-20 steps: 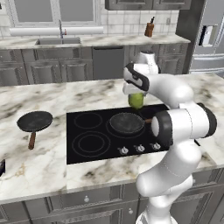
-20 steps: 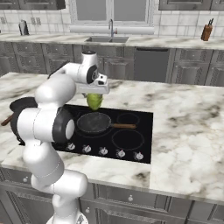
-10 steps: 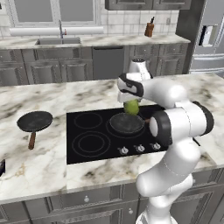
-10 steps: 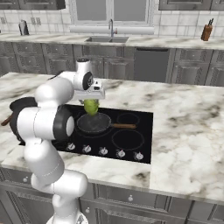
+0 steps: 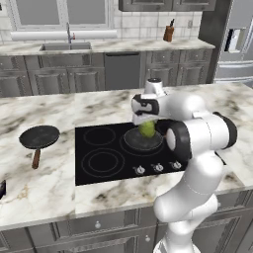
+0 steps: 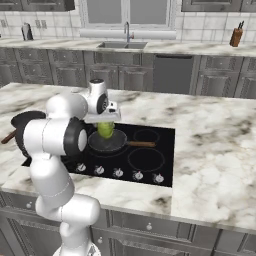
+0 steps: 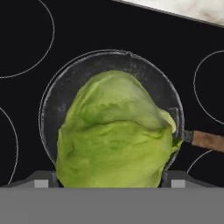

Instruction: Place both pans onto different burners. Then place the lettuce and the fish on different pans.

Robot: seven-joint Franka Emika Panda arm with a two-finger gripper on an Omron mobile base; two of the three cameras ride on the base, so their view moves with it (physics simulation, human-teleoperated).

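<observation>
Lettuce (image 5: pixel 147 129) sits between the fingers, directly over the pan (image 5: pixel 143 140) on the cooktop (image 5: pixel 99 163). The gripper (image 5: pixel 147 124) points down, its fingers spread wide around the head and clasping it on both sides. From the base views the lettuce's underside is at or just above the pan floor (contact cannot be told).

Hand view: lettuce (image 7: pixel 116 133) covers most of the pan (image 7: pixel 65 92), whose dark rim shows around it and whose wooden handle (image 7: pixel 208 141) runs off to the side. Thin grey burner (image 7: pixel 26 39) rings lie on the black glass around the pan.

The second pan (image 5: pixel 39 137) rests on the marble desk (image 5: pixel 44 188) beyond the cooktop's left edge, well apart from the arm, handle toward the desk's front edge. In the right base view this pan (image 6: pixel 22 120) is partly hidden behind the arm; there the lettuce (image 6: pixel 105 129) hangs over the cooktop pan (image 6: pixel 107 142), its handle pointing toward the desk's right edge. Silver knobs (image 6: pixel 118 172) line the cooktop's front edge.
</observation>
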